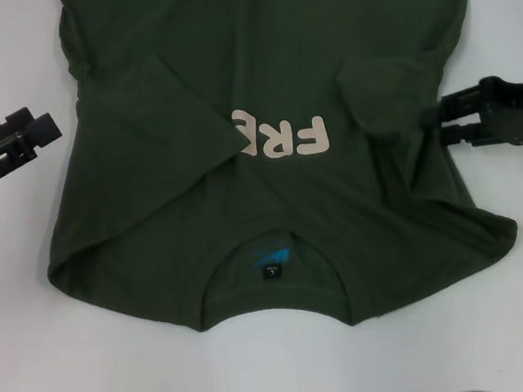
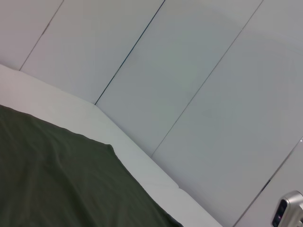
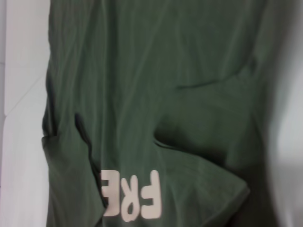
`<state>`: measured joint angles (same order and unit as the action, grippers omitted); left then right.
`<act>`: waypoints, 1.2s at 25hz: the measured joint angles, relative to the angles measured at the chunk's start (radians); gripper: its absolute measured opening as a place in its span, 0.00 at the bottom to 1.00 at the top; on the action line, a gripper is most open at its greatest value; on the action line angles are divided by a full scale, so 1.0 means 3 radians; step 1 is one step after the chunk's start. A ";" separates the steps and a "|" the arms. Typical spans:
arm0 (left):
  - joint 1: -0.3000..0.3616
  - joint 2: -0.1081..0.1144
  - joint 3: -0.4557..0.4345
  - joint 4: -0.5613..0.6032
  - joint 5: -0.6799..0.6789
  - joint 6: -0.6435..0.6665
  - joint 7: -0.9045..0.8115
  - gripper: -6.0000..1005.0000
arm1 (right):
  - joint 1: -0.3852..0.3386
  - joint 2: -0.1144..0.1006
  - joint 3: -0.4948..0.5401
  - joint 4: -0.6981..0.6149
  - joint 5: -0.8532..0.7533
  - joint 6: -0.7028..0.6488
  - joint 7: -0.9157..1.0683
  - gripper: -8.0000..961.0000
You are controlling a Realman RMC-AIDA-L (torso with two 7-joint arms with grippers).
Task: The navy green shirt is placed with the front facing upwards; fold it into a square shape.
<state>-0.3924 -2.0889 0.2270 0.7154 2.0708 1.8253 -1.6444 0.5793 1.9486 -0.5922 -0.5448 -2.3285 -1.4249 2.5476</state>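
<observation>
Neckline with blue label (image 1: 273, 258) nearest camera, navy green shirt (image 1: 260, 93) spread front-up on white table (image 1: 34, 351). Right gripper (image 1: 448, 118) at shirt's right edge, touching folded-in right sleeve (image 1: 386, 89); whether jaws grip cloth, cannot tell. Left gripper (image 1: 44, 128) off cloth, just beside left edge, fingers parted, holding nothing. Left sleeve (image 1: 173, 107) folded inward over chest, covering part of cream "FRE" lettering (image 1: 284, 139).

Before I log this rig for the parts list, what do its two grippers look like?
Both are black and blocky. The left gripper ends in squared, stepped fingers. The right gripper has an angular black body with a small white label toward its outer end.
</observation>
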 joint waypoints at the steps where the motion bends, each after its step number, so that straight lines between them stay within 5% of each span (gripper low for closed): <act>1: 0.0000 0.0000 0.0000 0.0001 0.0000 0.0000 0.0000 0.71 | 0.0016 0.0008 0.0000 0.0000 0.0000 0.0010 -0.0001 0.52; 23: -0.0006 0.0000 0.0001 -0.0014 -0.0001 -0.0036 0.0013 0.72 | 0.0301 0.0177 -0.0045 0.0125 0.0423 0.0036 -0.0384 0.51; 30: 0.0000 0.0009 -0.0003 -0.0003 -0.0007 -0.0040 0.0002 0.71 | 0.0378 0.0158 -0.0069 0.0148 0.0425 -0.0154 -0.0427 0.52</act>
<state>-0.3923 -2.0861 0.2260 0.7147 2.0686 1.8133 -1.6440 0.6928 1.9959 -0.6129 -0.5005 -2.2010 -1.4710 2.4194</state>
